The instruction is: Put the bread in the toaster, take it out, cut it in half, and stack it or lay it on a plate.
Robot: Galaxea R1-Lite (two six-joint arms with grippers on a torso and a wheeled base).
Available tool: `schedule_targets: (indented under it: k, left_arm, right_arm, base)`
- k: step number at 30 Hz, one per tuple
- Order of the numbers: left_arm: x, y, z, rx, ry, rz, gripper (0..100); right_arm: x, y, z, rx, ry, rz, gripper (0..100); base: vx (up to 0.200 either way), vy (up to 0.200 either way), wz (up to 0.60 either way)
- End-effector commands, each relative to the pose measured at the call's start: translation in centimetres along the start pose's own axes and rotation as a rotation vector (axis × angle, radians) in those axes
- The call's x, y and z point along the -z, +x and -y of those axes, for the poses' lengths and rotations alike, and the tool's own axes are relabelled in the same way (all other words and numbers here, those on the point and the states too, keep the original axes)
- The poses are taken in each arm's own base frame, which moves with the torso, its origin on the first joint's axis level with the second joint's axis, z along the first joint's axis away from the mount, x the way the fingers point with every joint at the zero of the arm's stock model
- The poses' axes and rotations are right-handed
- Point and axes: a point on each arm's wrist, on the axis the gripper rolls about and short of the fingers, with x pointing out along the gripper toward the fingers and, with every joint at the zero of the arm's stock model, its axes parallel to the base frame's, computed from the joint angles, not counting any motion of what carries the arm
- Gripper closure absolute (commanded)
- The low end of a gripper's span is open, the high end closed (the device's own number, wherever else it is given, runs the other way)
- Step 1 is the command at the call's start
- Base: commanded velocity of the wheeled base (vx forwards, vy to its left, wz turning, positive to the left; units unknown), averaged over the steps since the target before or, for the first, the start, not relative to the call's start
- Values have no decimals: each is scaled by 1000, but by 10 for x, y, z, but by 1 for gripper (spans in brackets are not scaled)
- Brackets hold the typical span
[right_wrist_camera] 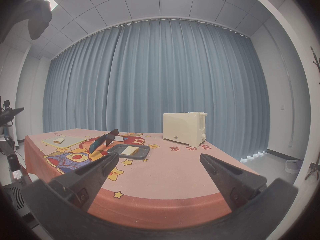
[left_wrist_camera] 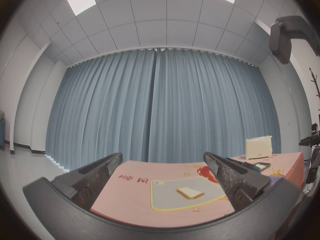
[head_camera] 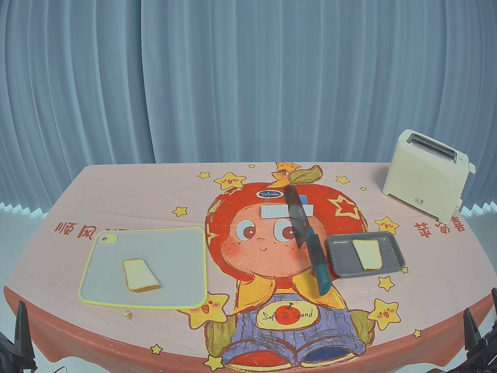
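In the head view the left hand and the right hand sit at the near corners of the bench. One bread half lies flat on the cutting board, just ahead of the left hand. Its long axis seems to run roughly away from that hand, slightly skewed. The other half is on the plate, ahead of the right hand, with the knife between board and plate and the toaster beyond. In the left wrist view the left hand's fingers are spread and empty, with the board half straight ahead. In the right wrist view the right hand's fingers are also spread, the plate off to one side. The left hand is probably the nearer for moving the board half.
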Motion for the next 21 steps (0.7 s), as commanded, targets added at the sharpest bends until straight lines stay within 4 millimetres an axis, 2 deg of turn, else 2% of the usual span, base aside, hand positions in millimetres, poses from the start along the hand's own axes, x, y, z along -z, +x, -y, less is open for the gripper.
schedule_targets:
  k: [1, 10, 16, 21]
  left_arm:
    - [6, -2, -1, -17, -5, -8, 0]
    - [4, -1, 0, 6, 30, 7, 0]
    - [-11, 27, 1, 40, 34, -29, 0]
    - [-14, 44, 2, 56, 36, -80, 0]
  right_arm:
    - [4, 0, 0, -1, 0, 2, 0]
    - [4, 0, 0, 0, 0, 2, 0]
    - [4, 0, 0, 0, 0, 2, 0]
    - [4, 0, 0, 0, 0, 2, 0]
  base:
    - [0, 0, 0]
    - [0, 0, 0]
    - [0, 0, 0]
    - [0, 0, 0]
